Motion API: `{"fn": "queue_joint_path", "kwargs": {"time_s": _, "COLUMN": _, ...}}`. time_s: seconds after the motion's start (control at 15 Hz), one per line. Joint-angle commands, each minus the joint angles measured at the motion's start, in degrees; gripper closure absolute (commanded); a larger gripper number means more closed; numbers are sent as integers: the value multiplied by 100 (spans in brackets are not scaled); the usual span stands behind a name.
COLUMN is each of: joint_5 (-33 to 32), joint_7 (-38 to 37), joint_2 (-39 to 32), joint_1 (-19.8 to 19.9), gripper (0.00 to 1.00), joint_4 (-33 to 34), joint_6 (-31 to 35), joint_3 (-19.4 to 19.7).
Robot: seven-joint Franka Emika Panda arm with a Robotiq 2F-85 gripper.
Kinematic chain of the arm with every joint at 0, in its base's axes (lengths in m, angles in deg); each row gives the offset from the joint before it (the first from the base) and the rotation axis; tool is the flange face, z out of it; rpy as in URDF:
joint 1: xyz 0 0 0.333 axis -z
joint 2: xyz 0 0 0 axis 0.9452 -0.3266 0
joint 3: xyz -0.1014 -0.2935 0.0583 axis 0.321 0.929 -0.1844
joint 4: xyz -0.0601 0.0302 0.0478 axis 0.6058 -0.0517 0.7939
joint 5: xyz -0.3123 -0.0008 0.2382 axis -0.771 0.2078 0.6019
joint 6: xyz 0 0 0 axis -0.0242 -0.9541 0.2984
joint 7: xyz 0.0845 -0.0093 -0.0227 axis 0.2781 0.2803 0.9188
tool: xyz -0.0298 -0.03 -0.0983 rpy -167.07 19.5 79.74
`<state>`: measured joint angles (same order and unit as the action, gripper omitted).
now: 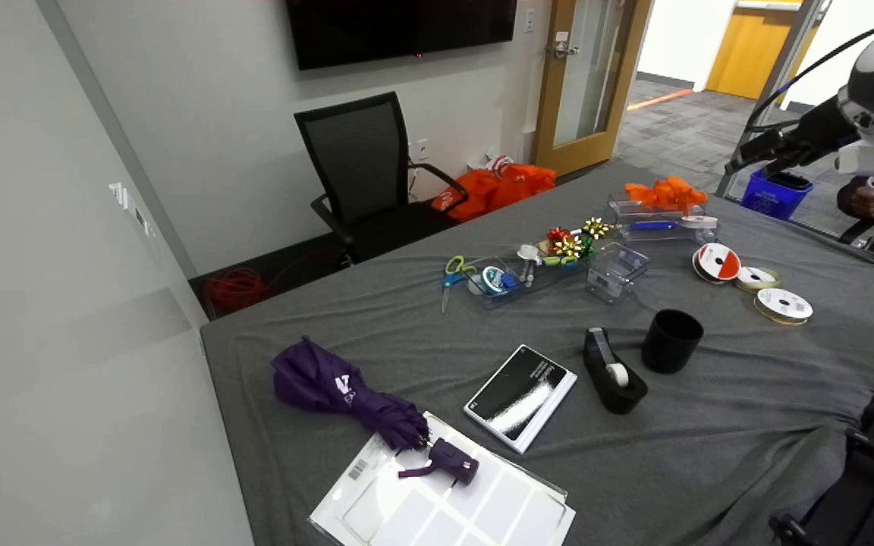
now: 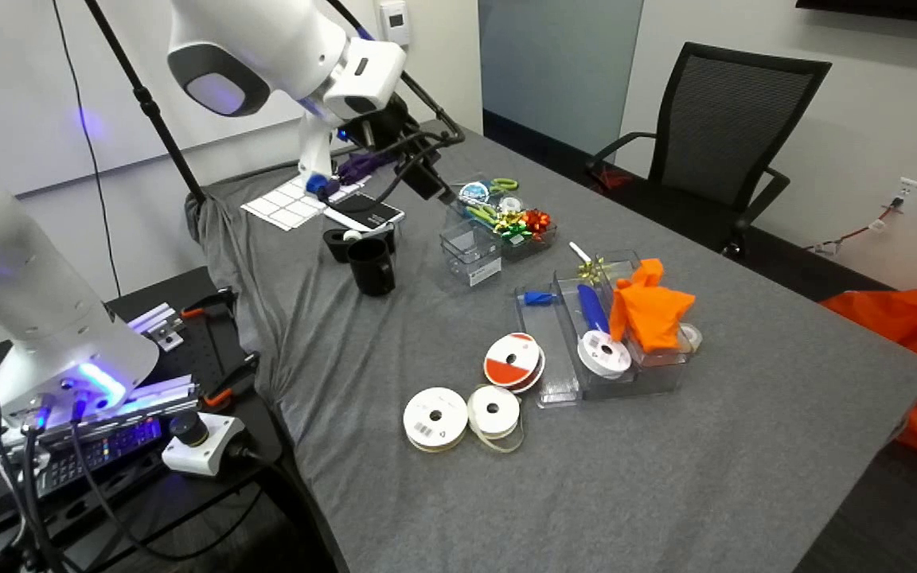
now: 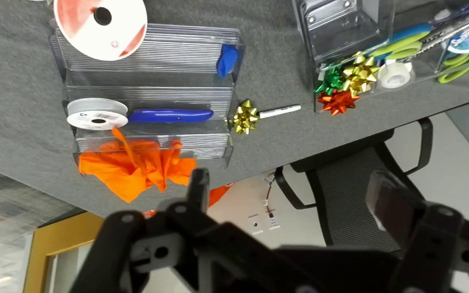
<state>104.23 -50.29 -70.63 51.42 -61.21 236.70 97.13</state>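
My gripper (image 3: 291, 191) is open, with two dark fingers wide apart and nothing between them. In both exterior views it hangs in the air above the table (image 1: 756, 161) (image 2: 436, 187), touching nothing that I can see. In the wrist view, a clear divided organizer (image 3: 153, 79) holds an orange cloth (image 3: 136, 167), a long blue item (image 3: 171, 115), a white ribbon spool (image 3: 97, 115) and a small blue piece (image 3: 227, 60). A gold bow (image 3: 246, 117) and a white marker (image 3: 280, 111) lie beside it. Another clear bin holds a red bow (image 3: 338, 101), other bows and green-handled scissors.
A black mug (image 1: 672, 341), tape dispenser (image 1: 614, 375), black-and-white box (image 1: 520, 396), purple umbrella (image 1: 350, 394) and white sheets (image 1: 482, 508) lie on the grey-covered table (image 2: 665, 477). Ribbon spools (image 2: 435, 418) lie near the organizer. A black chair (image 2: 737, 135) stands at the table's edge.
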Motion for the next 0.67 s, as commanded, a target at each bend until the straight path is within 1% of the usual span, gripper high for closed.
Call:
{"fn": "queue_joint_path", "kwargs": {"time_s": 0.0, "joint_5": 936, "joint_7": 69, "joint_2": -1249, "joint_1": -361, "gripper": 0, "joint_4": 742, "joint_6": 116, "joint_3": 409}}
{"fn": "queue_joint_path", "kwargs": {"time_s": 0.13, "joint_5": 1378, "joint_7": -9, "joint_2": -1874, "joint_1": -244, "gripper": 0, "joint_4": 1076, "joint_6": 99, "joint_3": 354}}
{"fn": "queue_joint_path", "kwargs": {"time_s": 0.27, "joint_5": 1601, "joint_7": -92, "joint_2": -2538, "joint_1": 0, "gripper": 0, "joint_4": 1438, "joint_6": -13, "joint_3": 219}}
{"fn": "queue_joint_path", "kwargs": {"time_s": 0.4, "joint_5": 1673, "joint_7": 39, "joint_2": -3068, "joint_1": 262, "gripper": 0, "joint_4": 1775, "joint_6": -228, "joint_3": 70}}
{"fn": "queue_joint_path", "kwargs": {"time_s": 0.6, "joint_5": 1642, "joint_7": 578, "joint_2": -3541, "joint_1": 843, "gripper": 0, "joint_4": 2227, "joint_6": -476, "joint_3": -394}}
